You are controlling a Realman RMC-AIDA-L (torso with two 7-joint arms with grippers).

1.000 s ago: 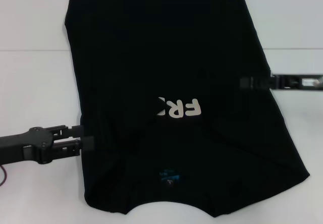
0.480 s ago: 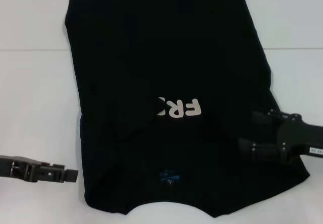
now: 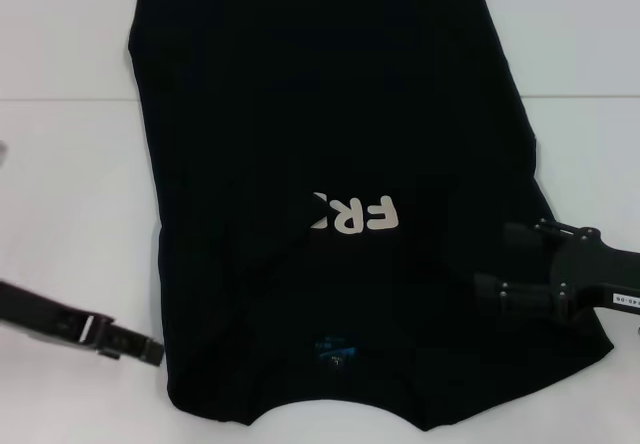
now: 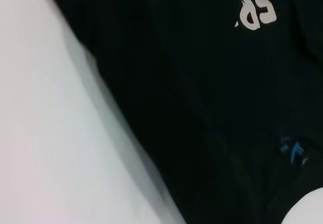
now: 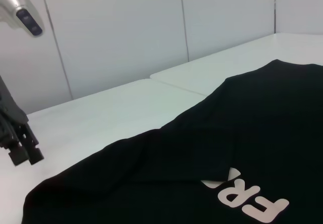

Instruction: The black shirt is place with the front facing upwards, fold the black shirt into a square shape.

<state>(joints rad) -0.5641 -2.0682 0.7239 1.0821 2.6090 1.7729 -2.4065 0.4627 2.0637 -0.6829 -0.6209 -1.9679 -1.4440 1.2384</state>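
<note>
The black shirt point(image 3: 330, 114) lies flat on the white table, collar toward me, with both sleeves folded in so its sides run nearly straight. Its cream lettering point(image 3: 355, 214) is partly covered by a fold, and a small blue neck label point(image 3: 335, 349) shows near the collar. My left gripper point(image 3: 150, 352) is low at the shirt's near left edge, seen edge-on. My right gripper point(image 3: 500, 260) hovers open over the shirt's near right part, holding nothing. The left wrist view shows the shirt point(image 4: 202, 108) and its label point(image 4: 295, 151). The right wrist view shows the shirt point(image 5: 227, 143) and its lettering point(image 5: 252, 199).
The white table point(image 3: 60, 184) surrounds the shirt, with a seam across it at the far side. In the right wrist view a pale panelled wall point(image 5: 126, 32) rises behind the table, a grey device point(image 5: 20, 9) hangs there, and the left gripper point(image 5: 22, 151) shows beside the shirt.
The left gripper dropped toward the shirt's near left edge, turning edge-on. The right gripper moved from the shirt's right edge to over its near right part.
</note>
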